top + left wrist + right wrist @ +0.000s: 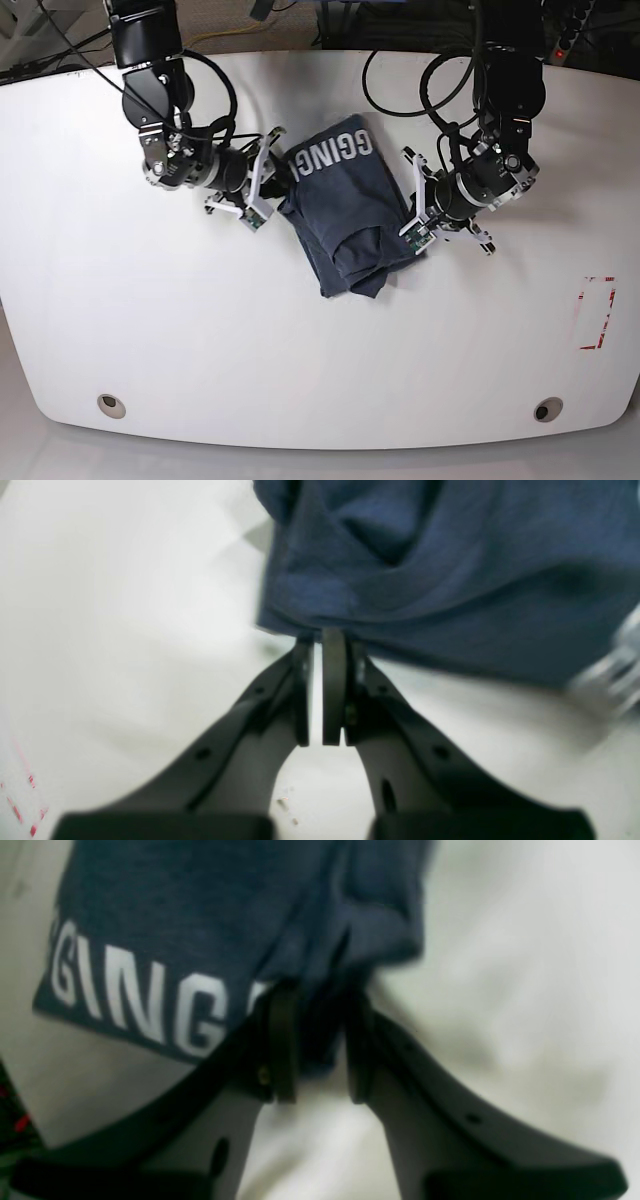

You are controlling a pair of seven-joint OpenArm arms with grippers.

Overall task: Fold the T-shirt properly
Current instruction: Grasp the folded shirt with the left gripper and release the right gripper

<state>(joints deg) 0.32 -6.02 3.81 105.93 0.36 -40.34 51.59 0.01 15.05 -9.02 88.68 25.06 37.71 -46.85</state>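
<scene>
Between the two pincers, the T-shirt (345,210), both pincers clamped on its edges.

A robotics lab bench — a bare white table (300,360) with bolt holes (108,404) near its 6 o'clock edge, cables (400,60) trailing at 12 o'clock, red tape marks (596,312) at 3 o'clock.

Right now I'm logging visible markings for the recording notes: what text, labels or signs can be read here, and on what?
"GGING": white block letters on the T-shirt, along its edge by the right gripper.
Red markings on the table, near its edge: outlines only, no legible text.
Nothing else is readable.
</scene>
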